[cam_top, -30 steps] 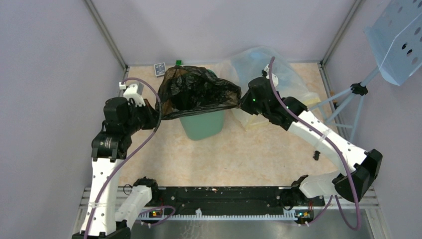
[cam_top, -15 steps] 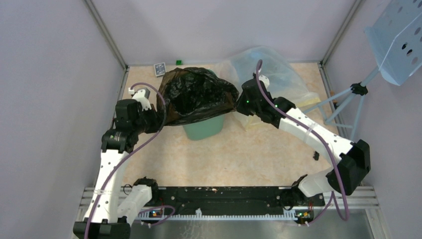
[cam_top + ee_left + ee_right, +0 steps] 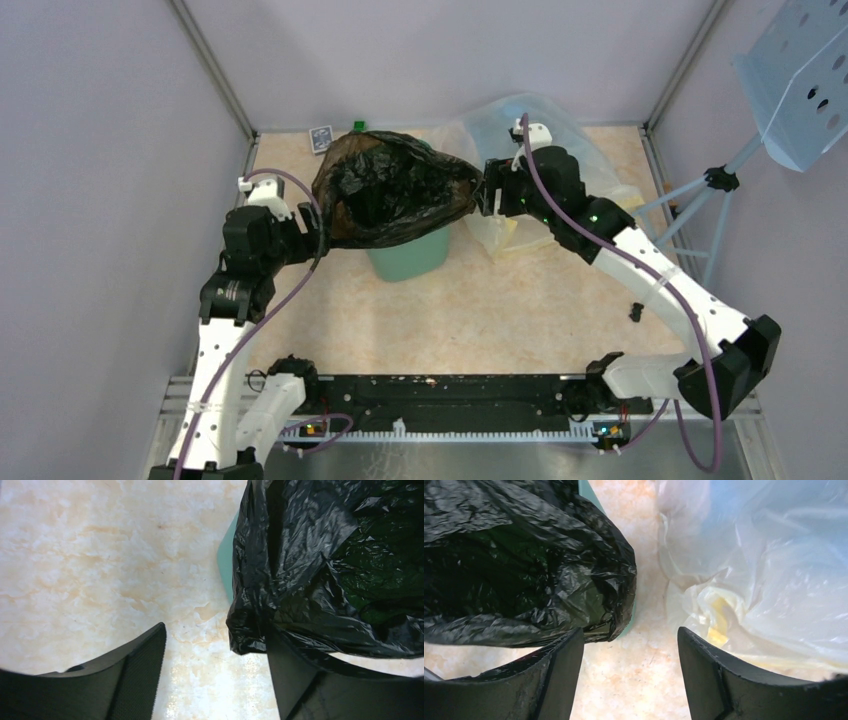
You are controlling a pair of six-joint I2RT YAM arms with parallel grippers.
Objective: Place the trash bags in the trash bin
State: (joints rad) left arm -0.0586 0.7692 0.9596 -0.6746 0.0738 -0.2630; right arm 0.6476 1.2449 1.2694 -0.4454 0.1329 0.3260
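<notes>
The black trash bag sits mouth-up over the mint-green trash bin, covering its rim and bulging past it. My left gripper stands open at the bag's left edge. In the left wrist view a bunched fold of the bag lies over the right finger, and floor and the bag's bunched corner show between the fingers of the gripper. My right gripper stands open at the bag's right edge. In the right wrist view the bag lies against the left finger, and the gripper holds nothing.
A big clear-yellowish plastic bag lies just right of the bin, close under the right arm. A small blue card box and a green cube sit at the back wall. A perforated blue panel on a stand rises at the right.
Both grippers, shut on the bag's rim a second ago, have opened and let it go. The bag is still spread open over the bin. The right gripper has drawn back slightly.
</notes>
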